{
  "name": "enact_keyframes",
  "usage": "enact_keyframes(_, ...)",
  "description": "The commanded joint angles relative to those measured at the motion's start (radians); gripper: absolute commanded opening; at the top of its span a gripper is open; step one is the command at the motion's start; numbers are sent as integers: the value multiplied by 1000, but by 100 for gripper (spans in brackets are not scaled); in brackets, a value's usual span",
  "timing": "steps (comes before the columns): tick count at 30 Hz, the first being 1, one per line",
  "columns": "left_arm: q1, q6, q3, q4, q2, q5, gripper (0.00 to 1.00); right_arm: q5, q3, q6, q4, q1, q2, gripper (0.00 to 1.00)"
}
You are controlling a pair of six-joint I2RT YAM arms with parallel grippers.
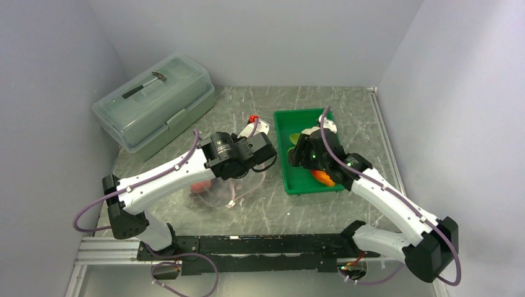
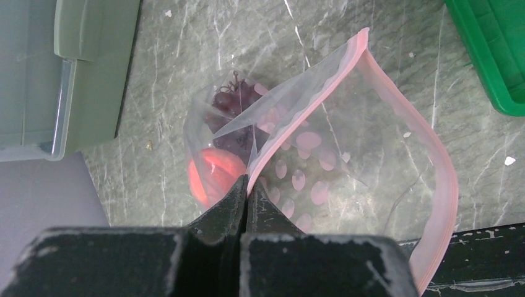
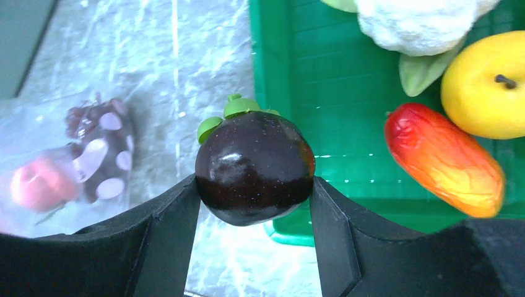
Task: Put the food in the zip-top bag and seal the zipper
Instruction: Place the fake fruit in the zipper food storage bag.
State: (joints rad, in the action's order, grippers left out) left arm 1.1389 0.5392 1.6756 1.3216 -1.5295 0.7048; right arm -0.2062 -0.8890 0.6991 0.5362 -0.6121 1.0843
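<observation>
Step in hand: loading, third piece. The right gripper (image 3: pixel 255 185) has its jaws clamped on either flank of the dark plum (image 3: pixel 254 164), green calyx pointing away from the wrist. It hangs over the left rim of the green tray (image 3: pixel 322 93), between the tray and the bag.

The left gripper (image 2: pixel 246 198) is pinched together on the near lip of the zip-top bag (image 2: pixel 353 148), gripping the zipper strip (image 2: pixel 436 167) itself. That holds the mouth gaping towards the tray. The far lip curves away in a wide loop.

Bag location: on the table (image 2: pixel 186 55) in front of the left arm, just left of the tray. It is clear and crinkled, with pale pink ovals printed on the film and a thin pink band round the mouth.

Inside, at the closed end: grape bunch (image 2: pixel 232 102) and peach (image 2: pixel 213 173), touching.

Left in the tray: cauliflower (image 3: pixel 415 21), yellow apple (image 3: pixel 489 83), pepper (image 3: pixel 442 158).

Next move, my reading: carry the plum left, line it up with the open loop, go low, then part the jaws. The mouth is soft film held at one point only. A touch on the far lip could fold it shut.

Zipper not sealed.
</observation>
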Motion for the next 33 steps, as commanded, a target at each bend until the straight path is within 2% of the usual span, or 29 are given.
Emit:
enact_keyframes(1, 7, 17, 14, -1, 6, 25, 0, 123, -40, -11, -31, -2, -77, 35)
enact_keyframes(9, 7, 11, 11, -15, 10, 26, 0, 330, -62, 16, -124, -8, -176, 34)
enact_keyframes(18, 7, 0, 29, -17, 5, 24, 0, 450, -58, 72, -222, -29, -200, 34)
enact_keyframes(23, 7, 2, 26, -22, 5, 18, 0, 464, -52, 102, -276, -72, -181, 34)
enact_keyframes(33, 7, 5, 18, -29, 18, 13, 0, 348, -87, 105, -315, -217, -111, 35)
